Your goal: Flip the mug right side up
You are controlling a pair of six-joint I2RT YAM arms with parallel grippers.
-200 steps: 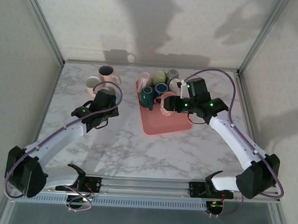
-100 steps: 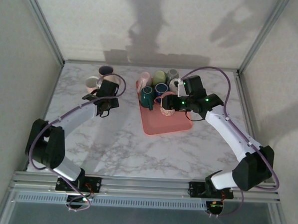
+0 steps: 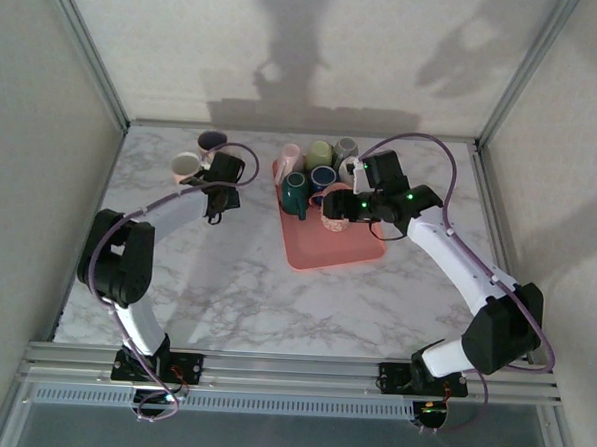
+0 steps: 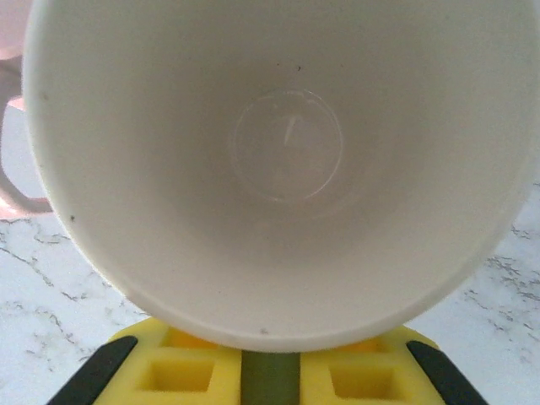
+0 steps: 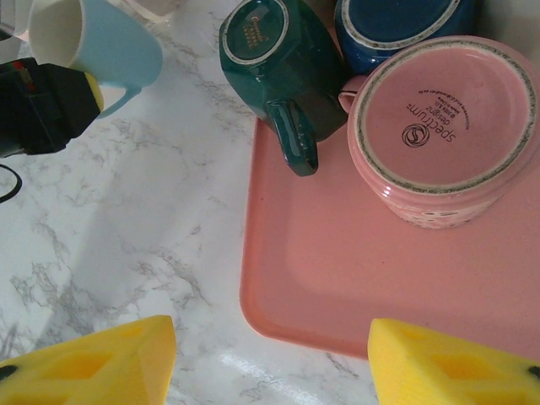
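top external: marbled surface (image 3: 225, 280) running wall to wall. left arm (image 3: 169, 212) stretched to the far left, right arm (image 3: 457, 262) bent in over the pink tray (image 3: 342, 248) at centre back. on the tray, a cluster of mugs. off its left edge, on the surface, a white mug (image 3: 186, 165) and a dark-lined mug (image 3: 213, 140), both mouth up.

right wrist: pink mug (image 5: 443, 126) bottom up on the tray, maker's stamp showing, just beside a dark blue mug (image 5: 405, 21) behind it. teal mug (image 5: 283, 51) close on its left, base showing, handle pointing toward the near edge. right jaws spread wide, yellow pads (image 5: 93, 359) at both lower corners, nothing between them, hovering over the tray's near left corner. light-blue mug (image 5: 110, 51) left of the tray, tilted, white mouth facing up and left, right against the left jaws.

left wrist: same mug's pale inside seen straight on, rim directly over the left jaws. left jaws closed on the mug, holding it.
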